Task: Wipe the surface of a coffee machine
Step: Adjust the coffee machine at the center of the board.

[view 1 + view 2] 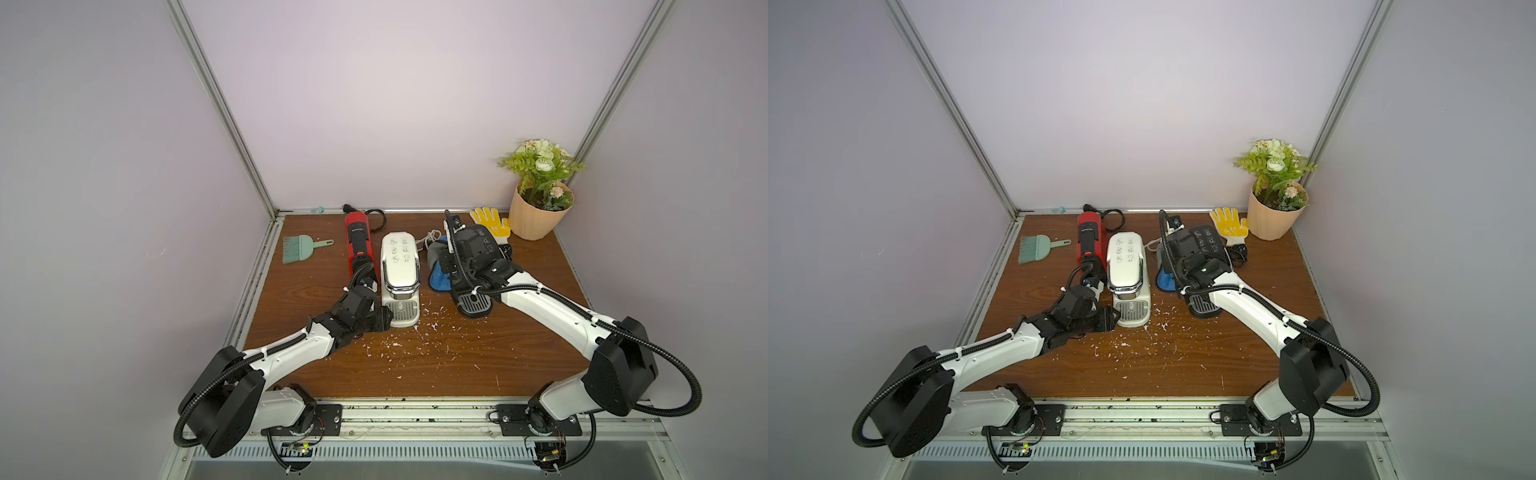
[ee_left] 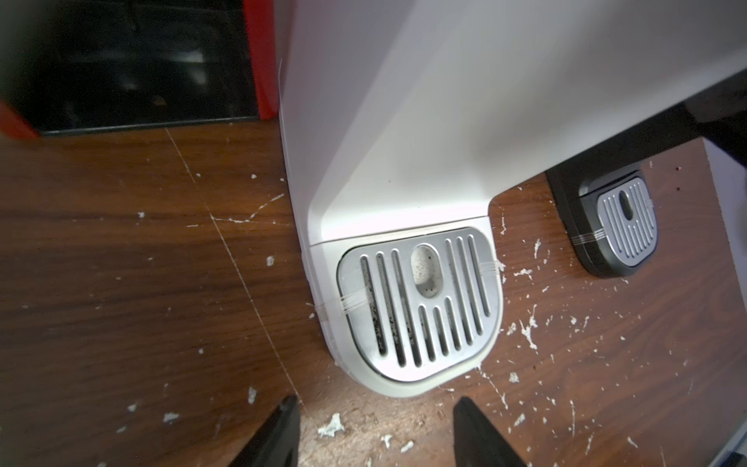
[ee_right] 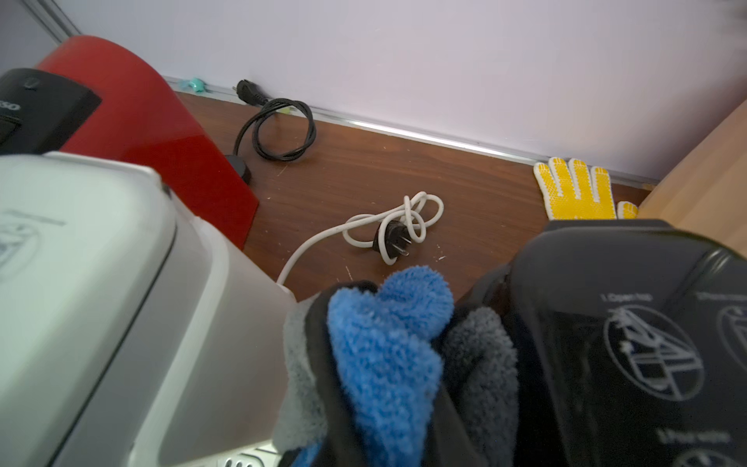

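Three coffee machines stand side by side on the wooden table: red [image 1: 358, 241], white [image 1: 400, 266] and black [image 1: 478, 253]. My right gripper [image 3: 388, 404] is shut on a blue and grey cloth [image 3: 388, 356]. The cloth [image 1: 438, 278] hangs in the gap between the white machine [image 3: 101, 283] and the black machine [image 3: 646, 343], close to both. My left gripper [image 2: 378, 404] is open and low over the table, just in front of the white machine's drip tray [image 2: 420, 307]. Nothing lies between its fingers. In both top views the left gripper [image 1: 1111, 320] sits at the tray's left front corner.
A green hand brush [image 1: 301, 248] lies at the back left. A yellow glove [image 1: 492, 222] and a potted plant [image 1: 538, 212] are at the back right. A white cord [image 3: 400, 226] and a black cord [image 3: 279, 129] lie behind the machines. White flecks [image 1: 399, 340] dot the table's front.
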Available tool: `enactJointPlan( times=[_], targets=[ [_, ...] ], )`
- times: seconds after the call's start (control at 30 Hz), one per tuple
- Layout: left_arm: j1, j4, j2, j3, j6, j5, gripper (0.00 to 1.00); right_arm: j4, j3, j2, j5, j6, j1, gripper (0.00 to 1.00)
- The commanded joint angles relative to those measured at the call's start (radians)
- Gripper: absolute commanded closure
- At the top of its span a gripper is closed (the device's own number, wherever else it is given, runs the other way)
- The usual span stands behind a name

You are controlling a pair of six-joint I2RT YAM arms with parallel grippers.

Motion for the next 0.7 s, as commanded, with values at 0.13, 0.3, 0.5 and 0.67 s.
enactJointPlan(
  times=[0.13,0.3,0.5,0.67],
  targets=[
    [0.01,-0.053,-0.048,0.016,-0.002,-0.019,0.38,-0.001,-0.074,0.163,0.035,0.101,-0.025,0.98],
    [0.01,-0.045,-0.068,-0.006,-0.011,-0.037,0.38,-0.003,-0.089,0.013,0.025,0.089,-0.022,0.97],
    [0.01,-0.006,-0.023,0.0,-0.01,-0.002,0.38,-0.076,0.037,-0.109,-0.084,0.027,-0.005,0.97],
    [0.01,-0.001,-0.021,0.005,-0.011,0.009,0.38,-0.077,0.068,-0.127,-0.107,0.021,0.017,0.97]
  ],
)
